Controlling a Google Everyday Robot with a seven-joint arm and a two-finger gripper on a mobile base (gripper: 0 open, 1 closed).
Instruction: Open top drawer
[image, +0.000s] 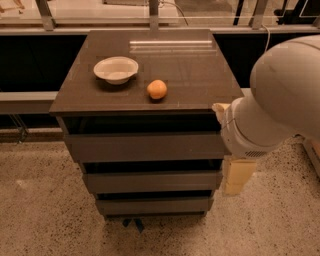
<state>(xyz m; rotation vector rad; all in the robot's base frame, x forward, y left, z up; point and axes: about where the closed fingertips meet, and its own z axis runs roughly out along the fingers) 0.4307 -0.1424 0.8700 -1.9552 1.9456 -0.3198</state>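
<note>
The top drawer (145, 146) is the widest of three dark grey-brown fronts in the cabinet, just under the tabletop. Its flat front stands nearly flush, with a dark gap above it, and its inside is hidden. My white arm (280, 100) fills the right side of the view. The gripper (238, 176) shows as a cream block hanging below the arm, beside the cabinet's right edge, level with the middle drawer and below the top drawer's right end. I cannot tell if it touches the cabinet.
A white bowl (116, 69) and an orange (157, 89) sit on the cabinet top (190, 65). The middle drawer front (152, 181) and bottom drawer front (155, 205) are below. Speckled floor surrounds the cabinet. A dark ledge and railing run behind it.
</note>
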